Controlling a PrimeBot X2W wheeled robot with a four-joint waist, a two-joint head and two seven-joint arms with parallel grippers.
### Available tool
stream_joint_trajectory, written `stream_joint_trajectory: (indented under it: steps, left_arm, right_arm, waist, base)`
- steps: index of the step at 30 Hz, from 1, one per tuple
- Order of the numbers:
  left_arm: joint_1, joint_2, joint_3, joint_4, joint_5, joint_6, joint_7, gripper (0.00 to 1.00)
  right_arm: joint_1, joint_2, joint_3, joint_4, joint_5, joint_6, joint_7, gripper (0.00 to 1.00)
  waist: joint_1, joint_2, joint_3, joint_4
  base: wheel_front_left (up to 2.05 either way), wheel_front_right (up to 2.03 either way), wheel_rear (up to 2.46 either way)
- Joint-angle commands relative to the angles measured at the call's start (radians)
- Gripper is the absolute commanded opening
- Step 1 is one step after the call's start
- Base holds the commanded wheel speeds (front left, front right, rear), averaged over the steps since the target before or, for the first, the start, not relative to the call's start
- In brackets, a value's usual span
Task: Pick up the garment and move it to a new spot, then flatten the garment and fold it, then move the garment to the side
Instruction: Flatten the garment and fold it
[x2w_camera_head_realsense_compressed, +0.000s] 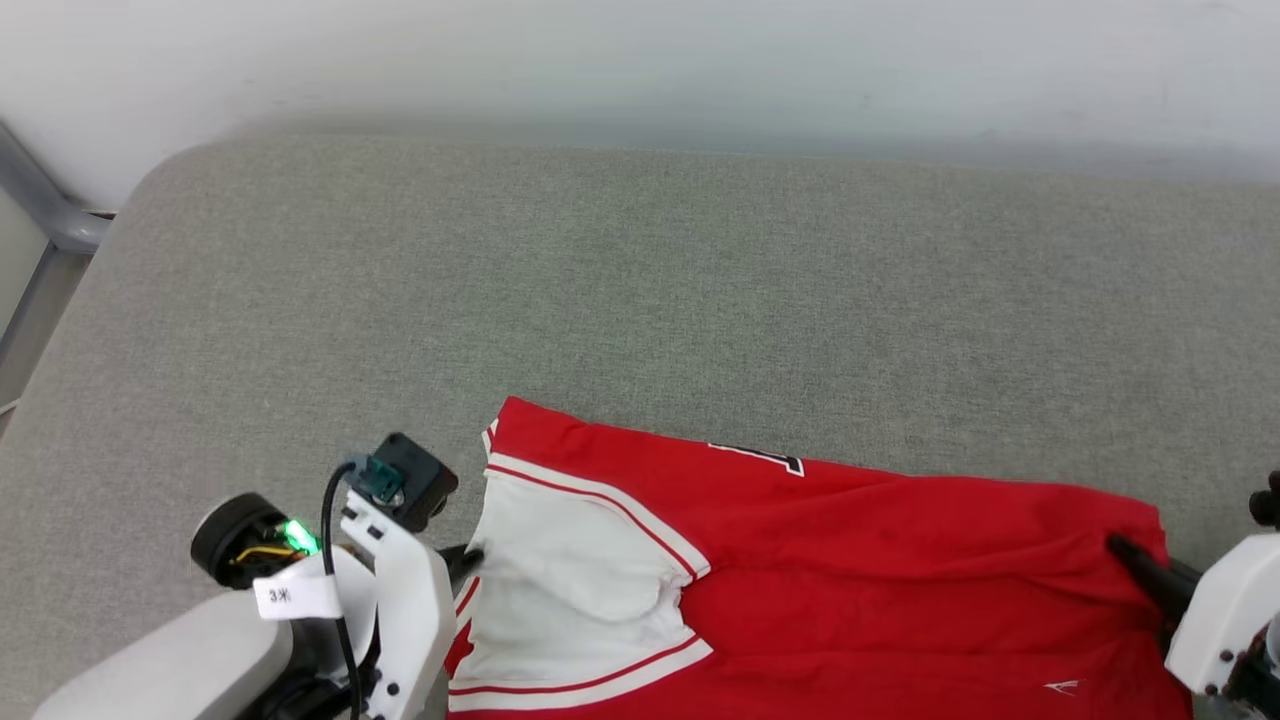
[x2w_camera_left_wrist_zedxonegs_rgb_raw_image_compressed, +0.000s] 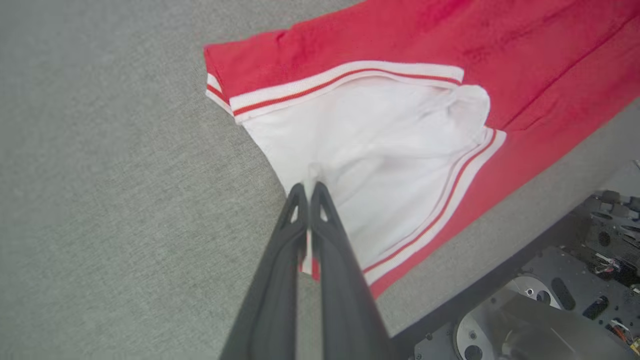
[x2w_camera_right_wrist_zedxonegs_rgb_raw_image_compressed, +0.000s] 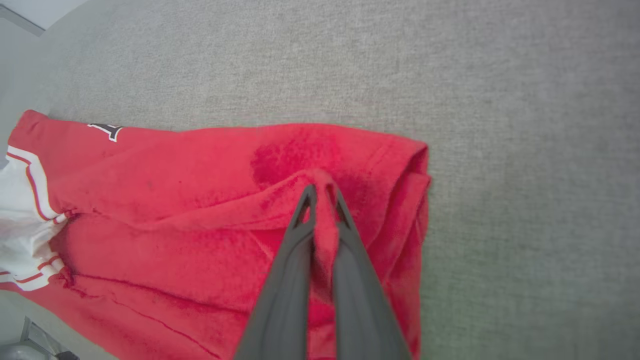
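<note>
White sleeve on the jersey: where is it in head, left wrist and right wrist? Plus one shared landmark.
Head view: white sleeve at lower centre-left, lying over the red body.
Left wrist view: sleeve in the centre, its near edge pinched by the left gripper.
Right wrist view: sleeve cut off at the left edge.
Shared landmark: the striped trim bordering the sleeve.

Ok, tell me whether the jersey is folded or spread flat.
Folded: the garment lies doubled into a band, its sleeve on top, chest lettering mostly hidden at the fold.
</note>
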Motion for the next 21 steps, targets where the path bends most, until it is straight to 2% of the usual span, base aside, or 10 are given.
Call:
stream_joint_trajectory:
  steps: [1, 11, 21]
  left_arm:
    - [0.019, 0.005, -0.005, -0.003, 0.003, 0.007, 0.003, 0.0]
    - [0.078, 0.005, -0.023, 0.062, -0.015, 0.007, -0.026, 0.0]
    - [0.103, -0.012, -0.033, 0.102, -0.026, -0.004, -0.051, 0.0]
  right_arm:
    - [0.029, -0.022, 0.015, -0.019, 0.012, -0.001, 0.004, 0.0]
    - [0.097, -0.105, 0.08, -0.067, 0.054, -0.001, 0.027, 0.0]
    - [0.12, -0.144, 0.11, -0.068, 0.068, -0.001, 0.047, 0.0]
  waist:
    - [0.0001, 0.0, -0.002, -0.001]
    - [0.0001, 0.0, -0.007, -0.011]
    - [0.0001, 0.0, -0.011, -0.007]
  base:
    - [0.0, 0.0, 0.0]
    - [0.0, 0.0, 0.0]
    - [0.0, 0.0, 0.0]
